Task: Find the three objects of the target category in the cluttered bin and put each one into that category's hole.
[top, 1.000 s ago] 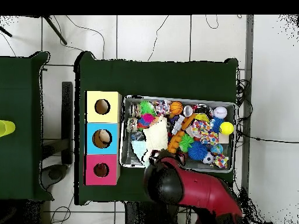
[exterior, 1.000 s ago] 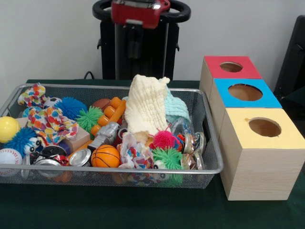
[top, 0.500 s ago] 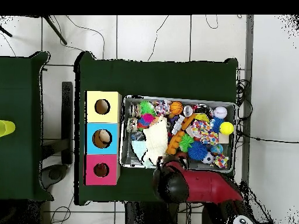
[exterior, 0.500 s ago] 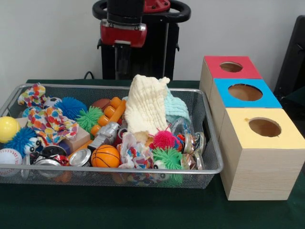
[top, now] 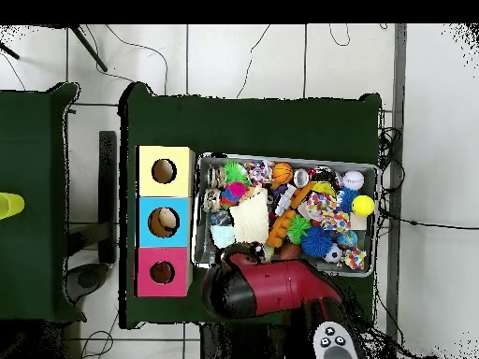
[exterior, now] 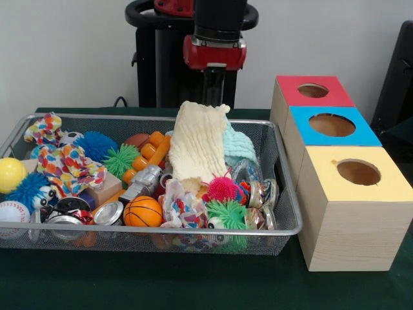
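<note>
the gripper (exterior: 213, 90) is seen above the bin's (exterior: 284, 227) far edge, just over a cream cloth (exterior: 199, 145) (whether its grip is open cannot be told).

No text, label, brand, number or sign can be read in either view. Nothing legible is shown on the three wooden boxes (exterior: 335, 161), whose red, blue and yellow tops are plain apart from their holes. No lettering can be made out on the cans (exterior: 108, 213) and toys in the wire bin (exterior: 284, 219), nor on the arm (exterior: 216, 51).
</note>
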{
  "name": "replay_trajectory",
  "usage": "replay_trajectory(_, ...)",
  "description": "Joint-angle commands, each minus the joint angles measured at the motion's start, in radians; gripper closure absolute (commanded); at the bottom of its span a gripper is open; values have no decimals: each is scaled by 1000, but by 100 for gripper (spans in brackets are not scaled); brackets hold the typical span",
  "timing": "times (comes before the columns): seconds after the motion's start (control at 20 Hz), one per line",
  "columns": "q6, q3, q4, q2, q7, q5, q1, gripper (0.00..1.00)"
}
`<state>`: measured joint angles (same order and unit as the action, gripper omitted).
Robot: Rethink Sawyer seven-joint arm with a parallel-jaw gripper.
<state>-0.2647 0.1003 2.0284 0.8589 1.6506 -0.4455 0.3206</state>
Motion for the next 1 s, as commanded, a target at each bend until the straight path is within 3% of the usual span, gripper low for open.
replay_trajectory(0.05, -47, 21, -158, -122, 26, -59, -12, 100)
replay_trajectory(0.45, -2, 41, -184, -192, 16, -66, 8, 100)
replay_trajectory(0.9, -15, 22, -194, -187, -5, -92, 15, 100)
replay_trajectory(1.0, -32, 49, -188, -181, -43, -100, 52, 100)
